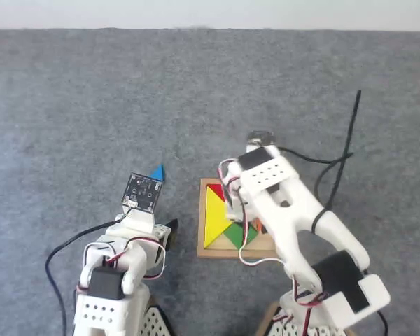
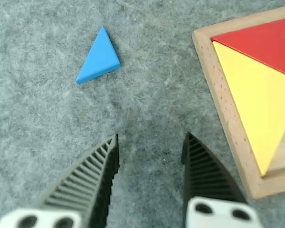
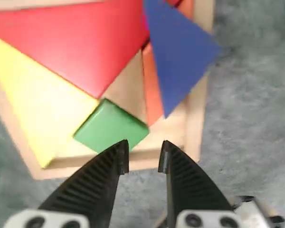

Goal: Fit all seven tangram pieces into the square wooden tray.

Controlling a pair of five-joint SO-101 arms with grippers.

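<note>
Hovering over the table [image 1: 91,91], the left gripper [image 2: 151,137] is held with fingers wide apart and nothing between them. The light blue triangle [image 2: 99,57] lies just ahead, left of centre in the high view, apart from the tray [image 2: 223,109]. The right gripper [image 3: 143,145] is seen at the tray's rim, fingers slightly apart and empty.

Filling is judged nearly done. The loose triangle must be grasped and carried in, and the dark blue triangle [image 3: 175,52], lying askew over the rim, must be seated.

Six pieces are counted: one red triangle [image 3: 76,42], one yellow triangle [image 3: 33,99], one green square [image 3: 111,126], one orange piece [image 3: 152,90] and two blue triangles. A seventh cannot be made out.
</note>
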